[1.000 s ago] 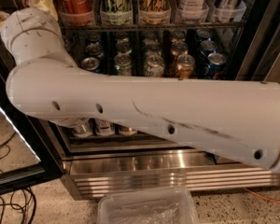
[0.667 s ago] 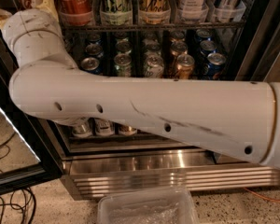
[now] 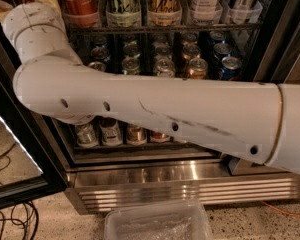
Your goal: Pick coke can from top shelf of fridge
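Up on the top shelf (image 3: 190, 28), the coke can (image 3: 79, 4) looks light and slippery; hold its sides. Claw is partly out of sight, up left, so I cannot tell its grip.

Close, facing fridge (image 3: 155, 176); gripper partly off-frame

The gripper is partly out of view, past the frame's edge at eleven o'clock, beyond the white arm (image 3: 155, 109). The coke can (image 3: 79, 1) on the top shelf (image 3: 160, 29) is cut off at twelve o'clock. The arm hides the middle racks of the fridge (image 3: 180, 176).
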### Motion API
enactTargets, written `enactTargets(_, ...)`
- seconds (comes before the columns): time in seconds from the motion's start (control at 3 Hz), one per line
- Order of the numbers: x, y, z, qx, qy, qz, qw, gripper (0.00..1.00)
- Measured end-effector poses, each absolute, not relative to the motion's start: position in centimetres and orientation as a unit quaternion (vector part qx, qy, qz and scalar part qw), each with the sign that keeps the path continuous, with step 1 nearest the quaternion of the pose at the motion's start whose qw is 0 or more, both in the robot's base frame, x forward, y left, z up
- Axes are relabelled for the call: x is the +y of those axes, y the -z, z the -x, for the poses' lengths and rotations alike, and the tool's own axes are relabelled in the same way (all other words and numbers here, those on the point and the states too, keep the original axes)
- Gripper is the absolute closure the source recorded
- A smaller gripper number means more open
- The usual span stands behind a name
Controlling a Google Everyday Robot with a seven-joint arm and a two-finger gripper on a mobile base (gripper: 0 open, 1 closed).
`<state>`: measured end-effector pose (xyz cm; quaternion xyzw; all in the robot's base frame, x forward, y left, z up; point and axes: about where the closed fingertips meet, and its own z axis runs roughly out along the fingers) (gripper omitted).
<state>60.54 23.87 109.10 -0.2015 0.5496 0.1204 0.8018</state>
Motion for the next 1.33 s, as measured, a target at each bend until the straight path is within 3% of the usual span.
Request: enactTargets(1.33,23.5,-108.2,-63.4,0.588,-0.02,0.232,0.775,0.26)
